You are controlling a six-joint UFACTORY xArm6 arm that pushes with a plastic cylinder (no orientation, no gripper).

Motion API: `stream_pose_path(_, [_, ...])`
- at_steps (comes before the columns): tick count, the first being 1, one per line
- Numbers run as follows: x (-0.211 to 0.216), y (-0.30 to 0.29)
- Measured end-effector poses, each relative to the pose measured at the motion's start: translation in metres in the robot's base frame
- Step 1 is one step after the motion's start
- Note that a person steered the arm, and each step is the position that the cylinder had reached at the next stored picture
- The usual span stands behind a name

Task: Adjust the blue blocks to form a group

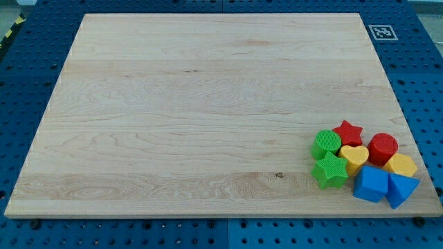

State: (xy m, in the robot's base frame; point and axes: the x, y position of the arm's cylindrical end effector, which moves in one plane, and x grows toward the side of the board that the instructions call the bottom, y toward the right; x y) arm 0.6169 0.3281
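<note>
Two blue blocks lie side by side at the view's bottom right of the wooden board (208, 104): a blue cube (372, 184) and, touching it on its right, a blue triangle (401, 189) that stops just short of the board's right edge. They sit at the bottom of a tight cluster of coloured blocks. My tip and the rod do not show anywhere in the view.
Packed against the blue blocks are a green star (330, 171), a green cylinder (327, 144), a red star (348, 132), a red cylinder (382, 149), a yellow heart (354, 158) and a yellow block (401, 165). A fiducial tag (382, 32) sits at the top right.
</note>
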Motion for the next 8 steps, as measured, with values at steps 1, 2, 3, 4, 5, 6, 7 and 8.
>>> stream_pose_path(1, [0.001, -0.016])
stream_pose_path(2, [-0.001, -0.016])
stream_pose_path(3, [-0.001, -0.021])
stream_pose_path(4, [0.001, -0.039])
stream_pose_path(5, [0.000, -0.077])
stream_pose_path(6, [-0.002, -0.103])
stream_pose_path(7, [-0.004, -0.127])
stream_pose_path(8, [-0.008, -0.126])
